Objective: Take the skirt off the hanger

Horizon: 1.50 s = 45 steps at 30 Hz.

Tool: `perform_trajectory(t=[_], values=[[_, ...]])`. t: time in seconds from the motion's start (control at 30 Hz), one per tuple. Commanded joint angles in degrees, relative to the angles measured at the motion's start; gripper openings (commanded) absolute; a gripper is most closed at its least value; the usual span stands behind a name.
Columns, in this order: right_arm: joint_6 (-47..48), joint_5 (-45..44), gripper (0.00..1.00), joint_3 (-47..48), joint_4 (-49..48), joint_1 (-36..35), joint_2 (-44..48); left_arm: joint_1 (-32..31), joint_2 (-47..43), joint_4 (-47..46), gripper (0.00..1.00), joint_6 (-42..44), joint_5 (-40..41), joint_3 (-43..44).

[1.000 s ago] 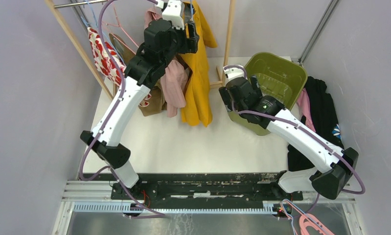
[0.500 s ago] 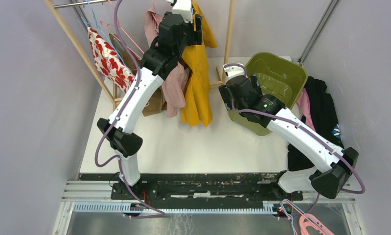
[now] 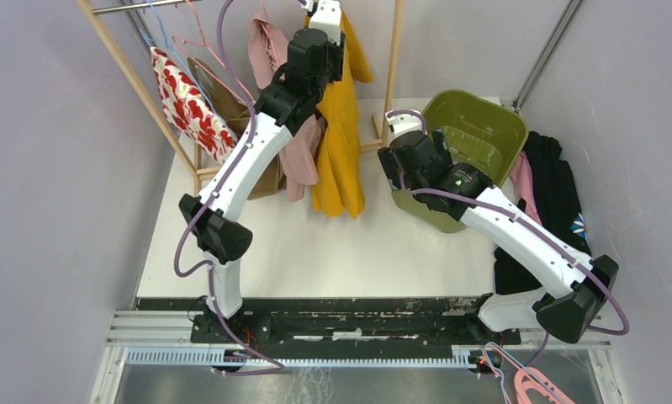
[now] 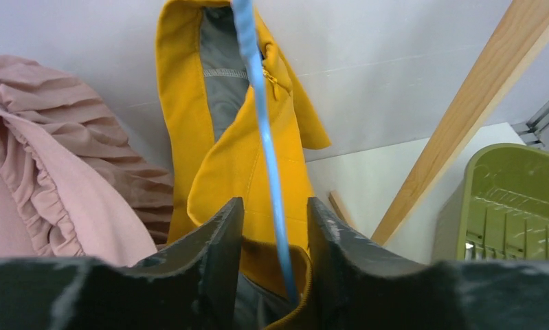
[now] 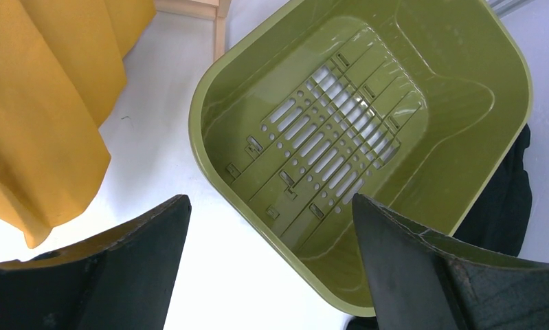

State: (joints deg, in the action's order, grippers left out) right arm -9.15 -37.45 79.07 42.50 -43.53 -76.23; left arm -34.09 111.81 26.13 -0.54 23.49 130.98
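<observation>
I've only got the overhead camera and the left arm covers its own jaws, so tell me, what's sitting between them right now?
Observer: A thin blue hanger wire runs up between the left jaws, with the yellow garment behind and below it.
Operator: Are they clamped on it?
Observer: They stand apart either side of the wire; whether they pinch fabric lower down, I cannot tell.
Operator: And the right jaws?
Observer: Wide open, nothing between them, above the slotted floor of the green bin.
</observation>
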Motion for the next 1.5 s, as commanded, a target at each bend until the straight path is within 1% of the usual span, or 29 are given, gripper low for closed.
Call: perform_trajectory(t=[0.0,0.03,0.1,0.17,0.2,0.33,0.47,0.53,0.6,0.67,0.9,1.03,1.17,1.23,1.47], values=[[-1.09,-0.28,0.93,0.74,0.62,-0.42,2.80,0.25,1.98,-6.15,0.39,4.41,0.89,2.06],[-1.05,-0.32,0.93,0.62,0.73,-0.42,3.09,0.25,2.35,-7.03,0.28,4.96,1.11,1.96],[-1.05,-0.29,0.93,0.21,0.78,-0.42,3.57,0.32,2.98,-8.77,0.15,6.03,1.39,1.35],[-1.09,-0.45,0.93,-0.32,0.77,-0.34,4.00,0.41,3.36,-10.16,0.04,7.37,1.25,0.41],[-1.20,-0.65,0.93,-0.56,0.79,-0.33,4.13,0.49,3.33,-10.95,0.03,7.92,1.07,-0.40],[-1.57,-0.94,0.93,-1.56,0.70,-0.33,4.54,0.73,3.01,-14.49,0.03,9.83,0.16,-3.41],[-1.75,-1.41,0.92,-2.97,0.04,-0.33,4.68,1.55,2.66,-17.96,0.03,8.54,-1.46,-4.85],[-1.76,-1.56,0.92,-3.83,-0.44,-0.25,4.62,2.05,1.34,-21.71,0.03,7.66,-2.84,-7.74],[-1.80,-1.87,0.92,-4.53,-0.92,-0.24,4.63,2.83,-0.89,-27.79,0.03,6.29,-4.06,-12.81],[-1.83,-2.28,0.92,-5.22,-1.24,-0.11,4.54,3.41,-2.39,-32.49,0.03,5.51,-3.60,-15.78],[-1.51,-2.03,0.92,-7.39,-2.68,0.52,4.43,3.67,-6.14,-41.04,0.03,6.97,-1.13,-19.08],[-1.31,-1.50,0.92,-8.00,-3.28,1.09,3.82,3.67,-8.86,-47.24,0.03,8.27,-0.96,-23.12],[-1.65,-0.44,0.92,-8.11,-3.34,1.46,2.85,3.70,-8.28,-53.01,0.03,9.56,-0.77,-22.85],[-1.79,-0.04,0.92,-8.13,-3.29,1.57,2.51,3.66,-7.58,-53.97,0.03,9.55,-1.11,-21.41],[-1.84,0.45,0.92,-9.21,-3.15,1.99,2.14,3.66,-7.48,-59.22,0.03,8.45,-1.91,-20.96]])
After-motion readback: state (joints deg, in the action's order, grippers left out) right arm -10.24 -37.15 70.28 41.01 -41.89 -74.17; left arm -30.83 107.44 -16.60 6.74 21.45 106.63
